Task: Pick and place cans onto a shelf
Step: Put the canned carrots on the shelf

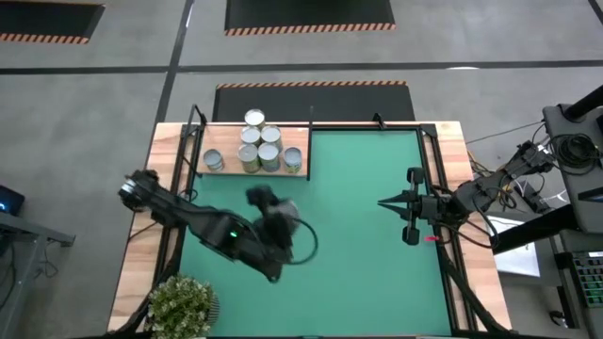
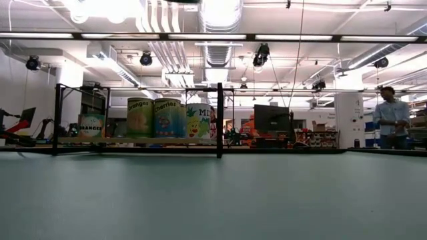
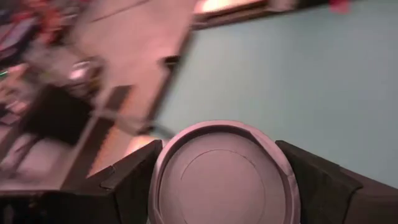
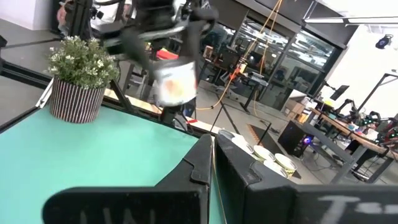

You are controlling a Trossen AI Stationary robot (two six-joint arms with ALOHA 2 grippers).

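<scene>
Overhead and table-level views share the shelf (image 1: 252,162); wrist cameras sit close.

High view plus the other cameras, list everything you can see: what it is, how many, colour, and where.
cans: about seven, silvery tops, grouped on the shelf
held can: one, pale top, above the mat
shelf: one, light wood, table's far left
green mat: one, covers the table
potted plant: one, green, near-left corner
person: one, blue shirt, room beyond
left gripper: grips the held can, mid-left
right gripper: shut, empty, right side
</scene>
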